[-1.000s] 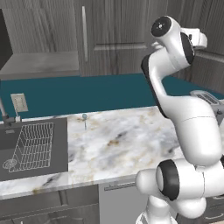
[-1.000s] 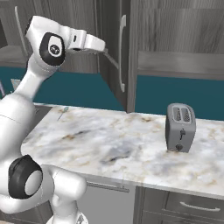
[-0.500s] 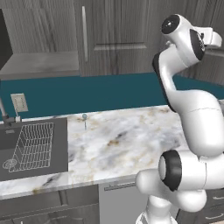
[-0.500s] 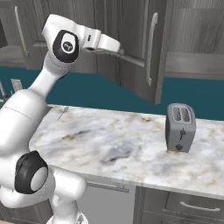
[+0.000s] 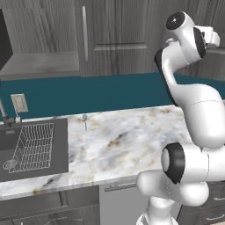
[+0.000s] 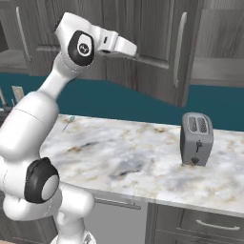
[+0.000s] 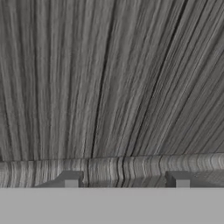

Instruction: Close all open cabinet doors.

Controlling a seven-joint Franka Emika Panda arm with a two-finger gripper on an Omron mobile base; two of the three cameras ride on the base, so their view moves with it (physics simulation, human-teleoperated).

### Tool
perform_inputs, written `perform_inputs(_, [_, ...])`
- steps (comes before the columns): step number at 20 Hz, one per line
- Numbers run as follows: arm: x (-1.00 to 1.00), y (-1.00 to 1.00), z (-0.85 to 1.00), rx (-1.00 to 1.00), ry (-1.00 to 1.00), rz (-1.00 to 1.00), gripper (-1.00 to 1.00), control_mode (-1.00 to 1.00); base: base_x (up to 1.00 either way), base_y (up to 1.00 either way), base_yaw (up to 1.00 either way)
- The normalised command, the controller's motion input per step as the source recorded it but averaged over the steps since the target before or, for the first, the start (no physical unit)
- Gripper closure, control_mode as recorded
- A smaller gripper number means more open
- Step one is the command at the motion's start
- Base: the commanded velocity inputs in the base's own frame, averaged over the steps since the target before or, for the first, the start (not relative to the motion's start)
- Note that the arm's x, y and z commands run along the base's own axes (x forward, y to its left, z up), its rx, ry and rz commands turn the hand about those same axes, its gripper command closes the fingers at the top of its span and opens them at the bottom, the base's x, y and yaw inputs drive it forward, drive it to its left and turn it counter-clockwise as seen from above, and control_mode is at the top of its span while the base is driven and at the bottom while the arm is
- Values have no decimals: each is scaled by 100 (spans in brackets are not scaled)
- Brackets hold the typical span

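Note:
A grey wood-grain cabinet door (image 6: 155, 57) with a vertical silver bar handle (image 6: 178, 50) hangs partly open over the counter, its lower edge slanting out from the cabinet row. My gripper (image 6: 133, 49) is up against this door's face, on the side away from the handle. In the hand view the door's grain (image 7: 113, 78) sits very close in front of my gripper (image 7: 125, 180), whose fingertips (image 7: 71, 179) stand apart with nothing between them. To the left, another cabinet door (image 5: 118, 35) with its handle (image 5: 84, 33) lies flush with the row.
A silver toaster (image 6: 196, 139) stands on the marble counter (image 6: 128, 152) below the open door. A sink with a wire rack (image 5: 30, 145) is at the left, with a grey wood-grain cabinet above it. Drawer fronts (image 6: 209, 224) run under the counter.
The open door has swung a good way toward the cabinet front, and my hand has followed it to the right, staying against its face.

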Motion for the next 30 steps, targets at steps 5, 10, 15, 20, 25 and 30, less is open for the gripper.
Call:
perform_inputs(5, [33, -45, -28, 14, -1, 18, -100, -100, 0, 0, 0])
perform_inputs(10, [24, -47, -43, 16, -9, 26, -100, -100, 0, 0, 0])
perform_inputs(15, [52, -30, -72, 16, -21, 35, -100, -100, 0, 0, 0])
perform_inputs(20, [82, -12, -68, 15, -26, 40, -100, -100, 0, 0, 0])
perform_inputs(25, [97, 0, -68, 10, -21, 39, -100, -100, 0, 0, 0])
perform_inputs(30, [100, 0, -37, 6, 1, 29, -100, -100, 0, 0, 0])
